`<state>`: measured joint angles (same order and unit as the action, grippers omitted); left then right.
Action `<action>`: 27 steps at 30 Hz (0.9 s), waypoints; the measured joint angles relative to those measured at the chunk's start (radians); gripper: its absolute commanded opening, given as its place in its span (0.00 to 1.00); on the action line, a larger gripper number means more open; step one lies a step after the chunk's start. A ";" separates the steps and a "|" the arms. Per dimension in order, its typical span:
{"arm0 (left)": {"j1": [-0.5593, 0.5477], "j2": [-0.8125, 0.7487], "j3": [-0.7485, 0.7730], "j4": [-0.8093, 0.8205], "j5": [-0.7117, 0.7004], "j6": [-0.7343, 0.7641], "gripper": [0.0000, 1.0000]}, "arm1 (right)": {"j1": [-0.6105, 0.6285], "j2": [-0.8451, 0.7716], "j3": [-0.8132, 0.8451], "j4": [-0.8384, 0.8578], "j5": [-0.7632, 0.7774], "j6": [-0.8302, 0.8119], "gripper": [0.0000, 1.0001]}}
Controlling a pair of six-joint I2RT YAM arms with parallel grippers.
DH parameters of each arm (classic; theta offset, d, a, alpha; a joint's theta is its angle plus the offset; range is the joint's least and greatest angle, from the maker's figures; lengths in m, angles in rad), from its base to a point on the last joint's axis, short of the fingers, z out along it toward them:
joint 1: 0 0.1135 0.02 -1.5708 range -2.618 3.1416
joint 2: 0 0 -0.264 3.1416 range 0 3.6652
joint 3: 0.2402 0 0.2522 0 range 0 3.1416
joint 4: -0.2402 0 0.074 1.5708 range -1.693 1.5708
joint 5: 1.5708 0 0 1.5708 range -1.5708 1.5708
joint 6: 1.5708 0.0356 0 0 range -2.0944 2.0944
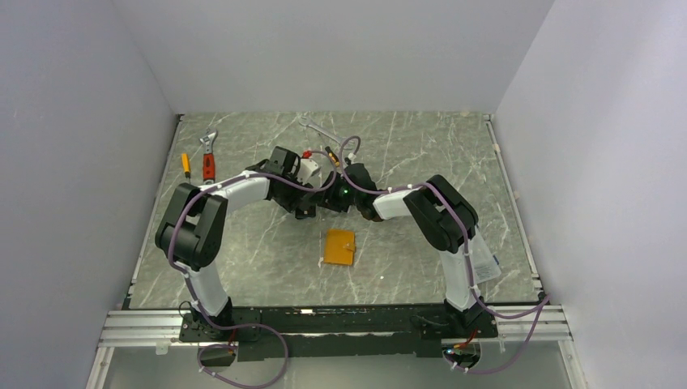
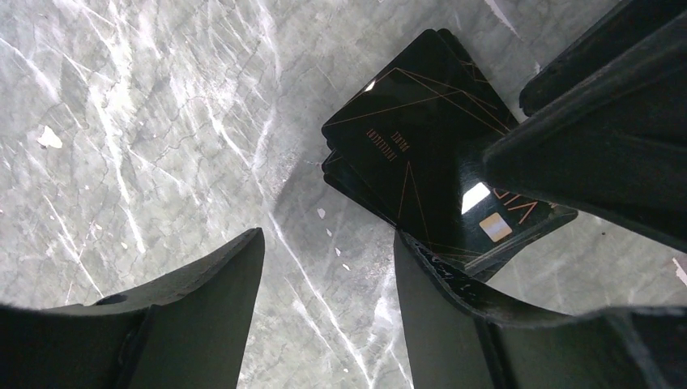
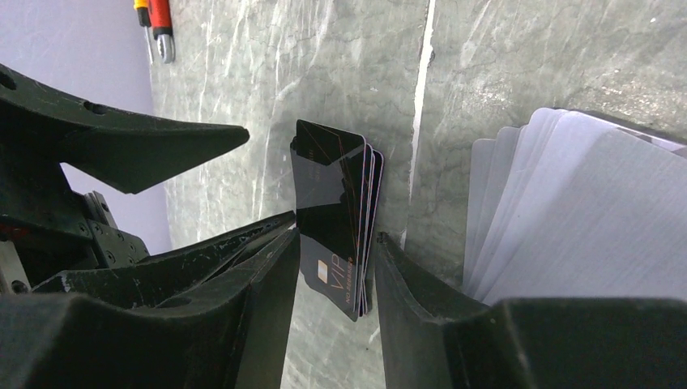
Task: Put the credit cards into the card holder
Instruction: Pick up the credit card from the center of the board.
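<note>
Plainly the pick-up step is in hand, with no card yet in its pocket. The credit cards, a small black stack with thin gold lines and "VIP" on the top face, sit at the middle of the bench, somewhat toward the far edge, under the two wrists. The right hand has its fingers part open around the stack, not yet pinching it, at the end that bears the chip. One side of the stack looks lifted off the marble. The left hand stands wide just beside the stack, with only bare bench between its fingers. The card holder lies shut, nearer the near edge than the hands and apart from them. As I judge it, the next move calls for a firm grip on the stack, or on one card parted from it, while the idle left hand goes to open the holder and keep it flat. Thin, slippery cards could slide apart in the pinch. By count there is one card holder. The black stack shows at least three cards by their edges, but the exact number cannot be told. In the right wrist view a fan of pale cards shows perhaps four or five, and whether they lie on the bench I cannot tell. By the far left corner lie one screwdriver and one red wrench.
</note>
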<state>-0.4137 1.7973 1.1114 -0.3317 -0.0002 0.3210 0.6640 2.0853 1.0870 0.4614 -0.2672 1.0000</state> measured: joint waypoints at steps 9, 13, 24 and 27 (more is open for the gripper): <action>0.000 -0.007 0.027 -0.010 0.025 0.003 0.64 | -0.002 0.006 0.000 0.011 -0.011 0.006 0.42; -0.003 -0.006 0.027 -0.010 0.028 0.010 0.64 | -0.003 0.007 0.000 0.011 -0.012 0.007 0.43; -0.045 0.016 0.033 0.017 -0.018 0.063 0.64 | -0.003 0.007 0.000 0.015 -0.015 0.032 0.44; -0.053 0.018 0.033 0.028 -0.025 0.082 0.64 | -0.002 0.008 0.000 0.014 -0.014 0.040 0.44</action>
<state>-0.4667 1.8156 1.1442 -0.3035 -0.0250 0.4034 0.6617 2.0930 1.0874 0.4755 -0.2817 1.0401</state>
